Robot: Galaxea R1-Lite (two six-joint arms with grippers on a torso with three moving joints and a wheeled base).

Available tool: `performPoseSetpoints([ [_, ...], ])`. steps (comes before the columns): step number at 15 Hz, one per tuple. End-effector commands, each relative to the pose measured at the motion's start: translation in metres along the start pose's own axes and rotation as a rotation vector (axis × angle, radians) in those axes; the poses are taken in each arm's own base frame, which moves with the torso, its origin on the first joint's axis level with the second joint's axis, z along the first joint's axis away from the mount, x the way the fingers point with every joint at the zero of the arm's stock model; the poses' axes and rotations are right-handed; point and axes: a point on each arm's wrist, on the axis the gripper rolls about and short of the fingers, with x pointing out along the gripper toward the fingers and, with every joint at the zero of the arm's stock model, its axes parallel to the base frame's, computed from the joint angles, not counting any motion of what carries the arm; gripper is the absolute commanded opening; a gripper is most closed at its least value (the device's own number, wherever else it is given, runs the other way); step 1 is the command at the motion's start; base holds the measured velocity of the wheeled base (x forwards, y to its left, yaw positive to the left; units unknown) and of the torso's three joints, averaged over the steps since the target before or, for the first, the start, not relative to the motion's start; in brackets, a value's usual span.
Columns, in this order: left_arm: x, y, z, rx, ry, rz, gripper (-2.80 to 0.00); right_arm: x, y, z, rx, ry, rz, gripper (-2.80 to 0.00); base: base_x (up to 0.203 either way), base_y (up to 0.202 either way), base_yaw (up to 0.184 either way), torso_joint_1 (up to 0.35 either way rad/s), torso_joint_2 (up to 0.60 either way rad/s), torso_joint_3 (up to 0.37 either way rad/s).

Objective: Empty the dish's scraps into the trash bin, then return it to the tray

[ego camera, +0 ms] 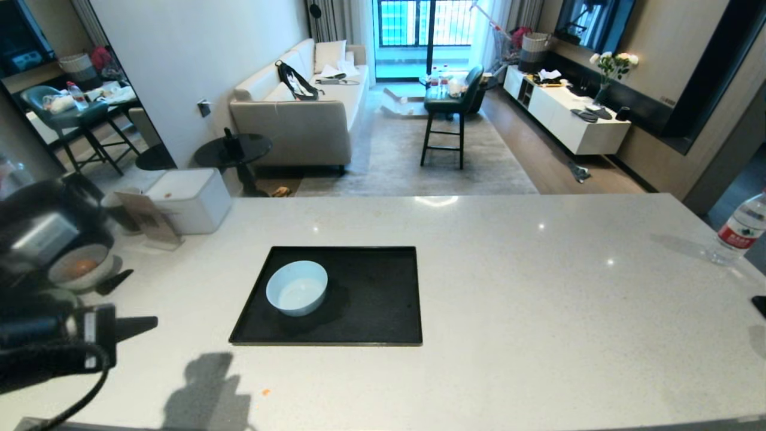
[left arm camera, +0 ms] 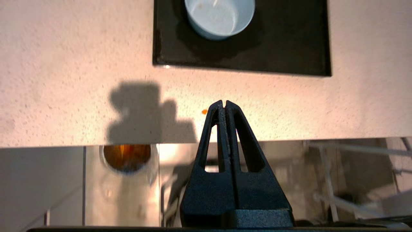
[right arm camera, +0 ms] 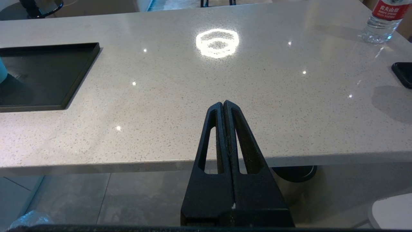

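Observation:
The light-blue dish (ego camera: 297,287) stands upright on the left part of the black tray (ego camera: 371,299), with only faint smears inside. In the left wrist view the dish (left arm camera: 219,16) and the tray (left arm camera: 289,48) lie ahead of my left gripper (left arm camera: 224,102). That gripper is shut on nothing and hangs above the counter's front edge. In the head view the left gripper (ego camera: 146,324) is at the far left. Orange scraps (ego camera: 81,267) lie in a white bowl (ego camera: 90,281), partly hidden behind my arm. One orange crumb (ego camera: 266,392) lies on the counter. My right gripper (right arm camera: 223,102) is shut and empty by the counter's front edge.
A water bottle (ego camera: 742,230) and a black phone (ego camera: 760,305) sit at the counter's right end. A white box (ego camera: 188,200) and a card stand (ego camera: 149,218) are at the back left. A dark round bin (right arm camera: 294,172) shows under the counter.

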Motion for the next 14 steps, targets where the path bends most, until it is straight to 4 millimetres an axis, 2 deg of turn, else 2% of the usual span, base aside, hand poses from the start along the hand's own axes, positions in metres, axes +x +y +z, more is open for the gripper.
performPoseSetpoints([
  [1,-0.053,0.002,-0.043,0.03,-0.251,-0.052,-2.8,0.0,0.0,0.0,0.0,-0.001,0.0,-2.8,0.0,0.0,0.0,0.0,0.0,0.0],
  [3,-0.077,0.008,-0.083,0.037,-0.417,-0.044,-2.8,0.0,0.0,0.0,0.0,-0.001,0.0,-2.8,0.0,0.0,0.0,0.0,0.0,0.0],
  [4,-0.082,0.011,-0.104,0.049,-0.491,-0.024,-2.8,0.0,0.0,0.0,0.0,-0.001,0.0,-2.8,0.0,0.0,0.0,0.0,0.0,0.0],
  [5,-0.083,0.013,-0.119,0.076,-0.544,-0.003,-2.8,0.0,0.0,0.0,0.002,-0.001,0.0,-2.8,0.0,0.0,0.0,0.0,0.0,0.0],
  [7,-0.062,0.021,-0.144,0.155,-0.549,0.063,-2.8,0.0,0.0,0.0,0.002,-0.001,0.0,-2.8,0.0,0.0,0.0,0.0,0.0,0.0],
  [10,-0.04,0.029,-0.163,0.252,-0.579,0.015,-2.8,0.0,0.0,0.0,0.002,-0.001,0.0,-2.8,0.0,0.0,0.0,0.0,0.0,0.0],
  [12,-0.041,0.03,-0.169,0.27,-0.603,0.001,-2.8,0.0,0.0,0.0,0.002,-0.001,0.0,-2.8,0.0,0.0,0.0,0.0,0.0,0.0],
  [14,-0.047,0.032,-0.181,0.262,-0.698,0.053,-2.8,0.0,0.0,0.0,0.002,-0.001,0.0,-2.8,0.0,0.0,0.0,0.0,0.0,0.0],
])
